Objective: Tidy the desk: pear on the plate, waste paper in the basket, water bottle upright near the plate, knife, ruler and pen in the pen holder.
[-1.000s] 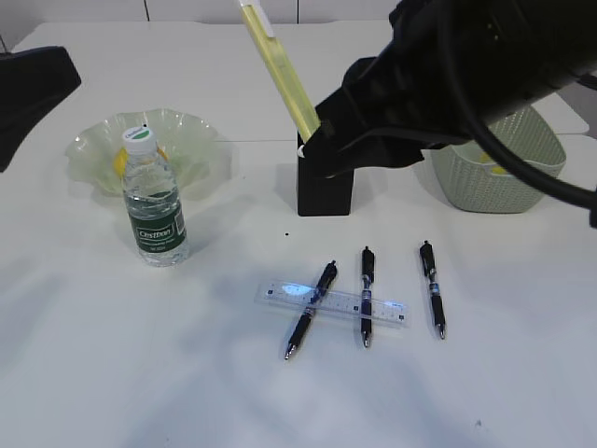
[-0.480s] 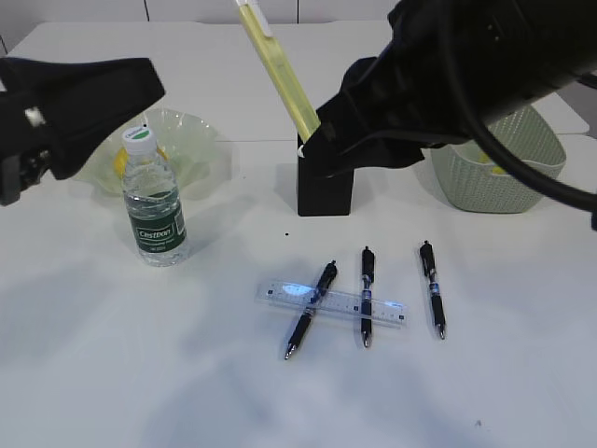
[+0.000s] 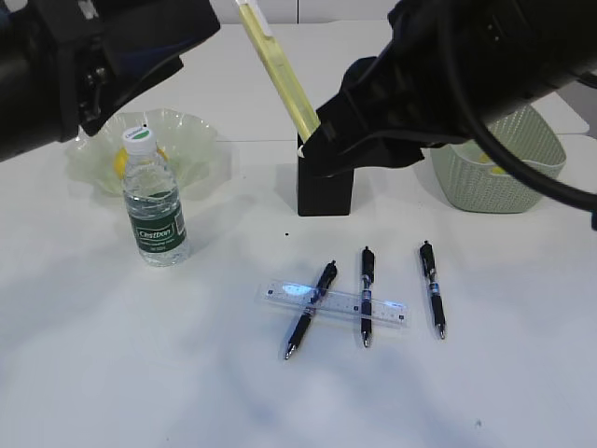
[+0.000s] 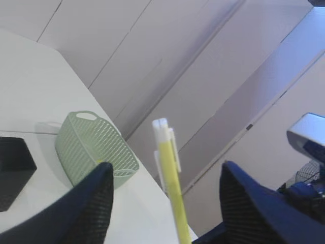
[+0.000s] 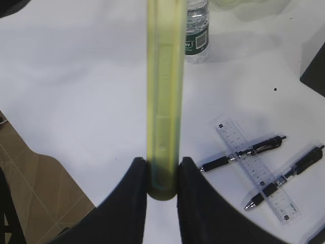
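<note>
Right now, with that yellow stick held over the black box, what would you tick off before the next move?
1. Grip on the knife: ok, the right gripper pinches its lower end.
2. Knife over the pen holder: cannot tell, the arm hides the cup's mouth.
3. Left gripper out of the way: not ok, it is open and close to the knife's top.
4. Water bottle upright near the plate: ok.
5. Ruler and pens still to collect: not ok, all lie on the desk, and two pens lie across the ruler.
</note>
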